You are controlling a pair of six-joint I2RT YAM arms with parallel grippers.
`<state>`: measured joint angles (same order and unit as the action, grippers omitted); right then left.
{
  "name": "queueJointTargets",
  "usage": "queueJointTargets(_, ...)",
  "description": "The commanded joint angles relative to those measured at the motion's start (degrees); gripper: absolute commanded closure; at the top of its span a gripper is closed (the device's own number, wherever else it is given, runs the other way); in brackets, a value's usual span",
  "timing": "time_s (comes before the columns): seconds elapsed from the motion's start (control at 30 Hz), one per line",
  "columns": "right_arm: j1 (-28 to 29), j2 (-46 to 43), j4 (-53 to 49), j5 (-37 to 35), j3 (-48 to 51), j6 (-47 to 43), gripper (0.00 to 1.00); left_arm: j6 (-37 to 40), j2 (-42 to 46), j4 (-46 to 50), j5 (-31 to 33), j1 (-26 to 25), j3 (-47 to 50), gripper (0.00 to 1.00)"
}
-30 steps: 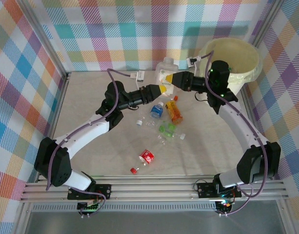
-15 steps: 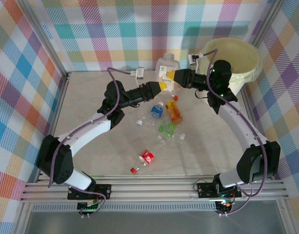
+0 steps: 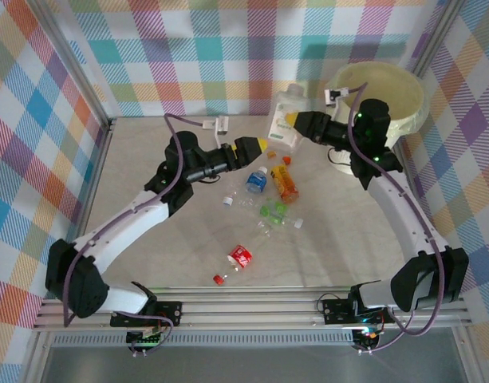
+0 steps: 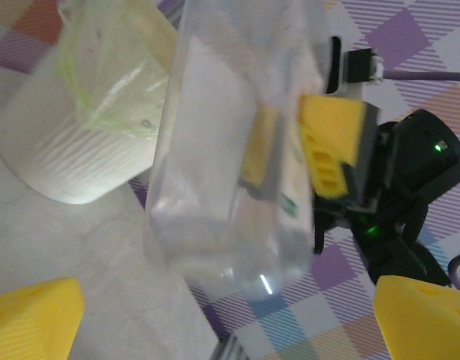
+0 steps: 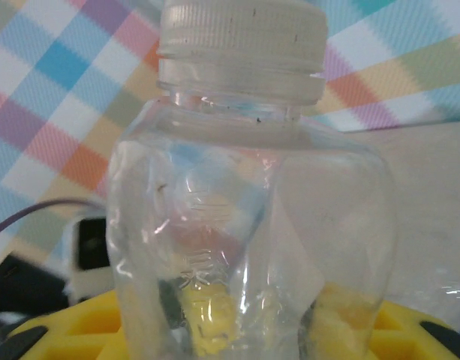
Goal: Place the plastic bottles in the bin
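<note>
Now my right gripper [image 3: 292, 121] is closed on the big clear bottle [image 3: 280, 129]. The bottle hangs with its white cap up above the far edge of the tabletop, near the bin [image 3: 412, 112] in the far right corner. My left gripper [image 3: 262, 145] stands wide open just beside the bottle and has nothing in it. To do this step well, I think I must carry the bottle fully over the rim of the bin before I open, and hold the left arm aside. The other bottles [image 3: 256, 182] lie in the middle of the tabletop.
</note>
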<state>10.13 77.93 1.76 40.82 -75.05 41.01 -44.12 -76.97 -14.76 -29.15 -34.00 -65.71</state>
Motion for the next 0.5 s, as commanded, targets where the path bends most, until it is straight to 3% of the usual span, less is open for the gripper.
queueJointTargets(0.0,-5.12,-1.35,-8.54,-9.64,-5.99,-5.13,0.62,8.02,5.68,10.09,7.13,-0.08,0.64,0.00)
queueJointTargets(0.2,-14.21,3.67,-14.42,-18.21,-16.38,-8.18,0.60,12.85,11.21,19.67,16.93,0.00,2.70,0.00)
queueJointTargets(0.47,-19.85,15.14,-26.46,-27.48,-31.91,-17.61,0.56,15.28,14.93,28.52,29.05,0.03,5.92,0.00)
